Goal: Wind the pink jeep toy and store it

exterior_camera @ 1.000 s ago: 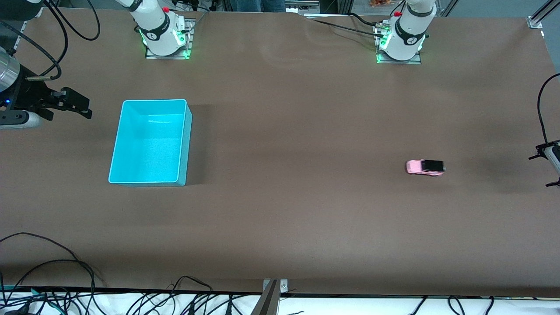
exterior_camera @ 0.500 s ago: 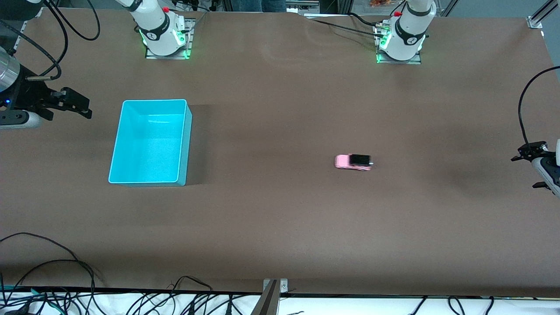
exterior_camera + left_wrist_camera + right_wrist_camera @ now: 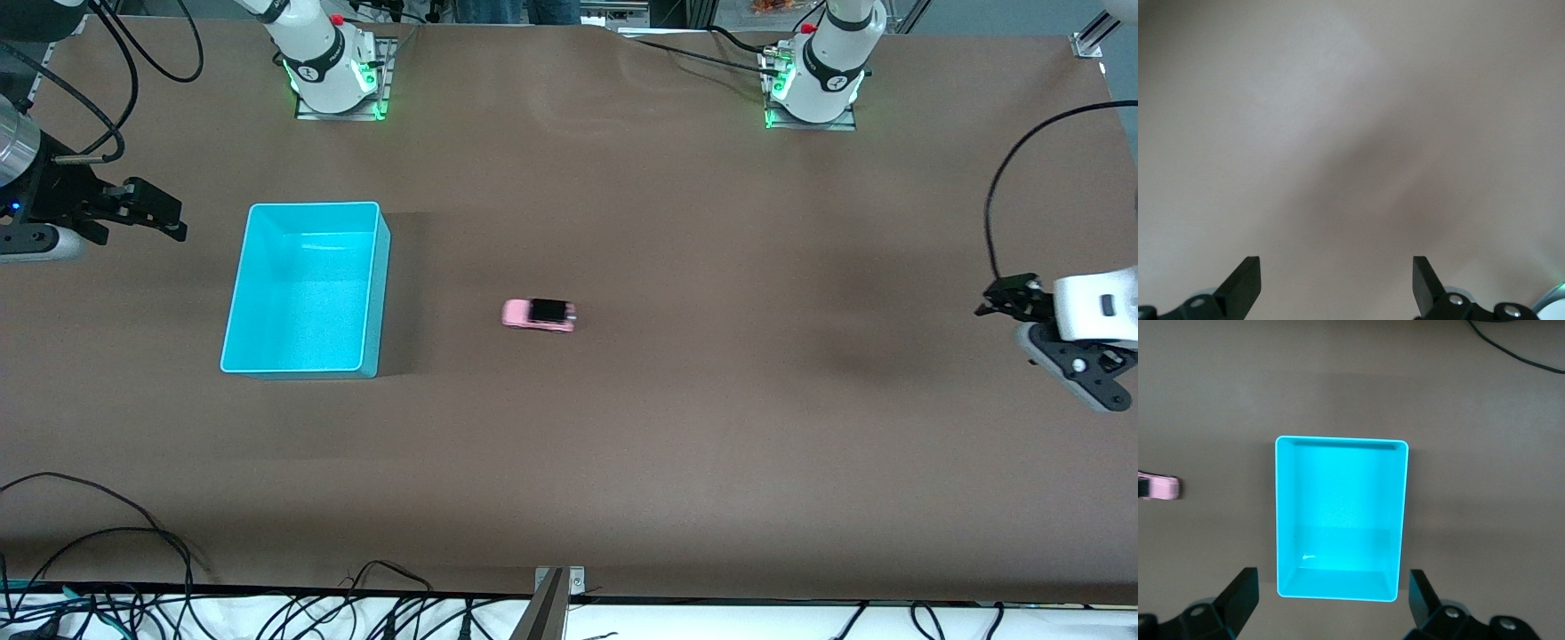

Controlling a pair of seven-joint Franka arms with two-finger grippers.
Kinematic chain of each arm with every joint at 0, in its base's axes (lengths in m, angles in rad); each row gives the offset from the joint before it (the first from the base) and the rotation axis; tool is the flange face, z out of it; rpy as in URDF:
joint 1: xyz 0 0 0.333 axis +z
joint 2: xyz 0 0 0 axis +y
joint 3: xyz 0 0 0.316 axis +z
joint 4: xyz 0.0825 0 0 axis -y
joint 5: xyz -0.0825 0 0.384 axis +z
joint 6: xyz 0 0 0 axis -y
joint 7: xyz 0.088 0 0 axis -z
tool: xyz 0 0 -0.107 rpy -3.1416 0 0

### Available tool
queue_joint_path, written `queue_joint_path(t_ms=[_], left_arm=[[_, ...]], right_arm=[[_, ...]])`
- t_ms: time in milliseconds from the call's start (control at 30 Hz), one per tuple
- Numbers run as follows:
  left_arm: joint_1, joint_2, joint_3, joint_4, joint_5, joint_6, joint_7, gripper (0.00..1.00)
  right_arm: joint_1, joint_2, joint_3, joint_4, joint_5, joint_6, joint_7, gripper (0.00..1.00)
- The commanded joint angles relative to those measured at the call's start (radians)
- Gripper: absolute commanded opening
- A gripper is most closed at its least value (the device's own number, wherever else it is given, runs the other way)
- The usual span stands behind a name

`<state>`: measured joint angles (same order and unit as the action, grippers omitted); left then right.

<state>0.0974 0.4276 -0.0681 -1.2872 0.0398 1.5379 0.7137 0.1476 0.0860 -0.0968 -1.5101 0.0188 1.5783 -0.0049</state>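
Observation:
The pink jeep toy (image 3: 539, 315) stands on the brown table, a short way from the turquoise bin (image 3: 384, 293) toward the left arm's end. It also shows at the edge of the right wrist view (image 3: 1158, 487). The bin is empty. My right gripper (image 3: 169, 213) is open and empty, over the table at the right arm's end, past the bin (image 3: 1341, 441); its fingertips (image 3: 1239, 593) frame the bin. My left gripper (image 3: 1000, 300) is open and empty, over bare table at the left arm's end, far from the jeep. Its wrist view shows its fingertips (image 3: 1246, 283) and table.
Both arm bases (image 3: 331, 71) (image 3: 816, 80) stand along the table's back edge. Cables (image 3: 107, 551) lie along the front edge near the right arm's end. A metal bracket (image 3: 551, 604) sticks up at the middle of the front edge.
The jeep has rolled across the table from the left arm's end toward the bin. My left gripper has moved in over the table. The right arm has not moved.

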Motion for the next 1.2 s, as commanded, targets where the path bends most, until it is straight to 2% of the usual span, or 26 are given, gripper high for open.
queue_joint_path(t_ms=[0,33,533,767,867,967,1167], left_arm=[[-0.06,-0.017,0.014,0.045,-0.008,-0.08,-0.172,1.0],[-0.077,-0.035,0.013,0.046,-0.014,-0.088,-0.221,1.0],[-0.105,-0.061,0.024,0.042,-0.008,-0.088,-0.284,1.0],[-0.151,-0.118,0.048,-0.015,-0.011,-0.022,-0.347,1.0],[-0.171,-0.18,0.093,-0.105,-0.017,0.068,-0.349,1.0],[-0.192,-0.263,0.116,-0.237,-0.018,0.146,-0.353,1.0],[-0.194,-0.386,0.116,-0.397,-0.041,0.166,-0.485,1.0]], right_arm=[[-0.002,0.001,0.0,0.021,-0.014,-0.023,-0.009,1.0],[0.001,0.001,0.0,0.021,-0.014,-0.023,-0.009,1.0],[0.001,0.001,0.002,0.021,-0.016,-0.023,-0.012,1.0],[0.003,0.004,0.003,0.019,-0.016,-0.03,-0.014,1.0],[0.009,0.006,0.008,0.016,-0.019,-0.038,-0.007,1.0],[0.039,0.014,0.006,0.016,-0.026,-0.027,-0.007,1.0],[0.095,0.037,0.019,0.018,-0.049,-0.026,-0.009,1.0]])
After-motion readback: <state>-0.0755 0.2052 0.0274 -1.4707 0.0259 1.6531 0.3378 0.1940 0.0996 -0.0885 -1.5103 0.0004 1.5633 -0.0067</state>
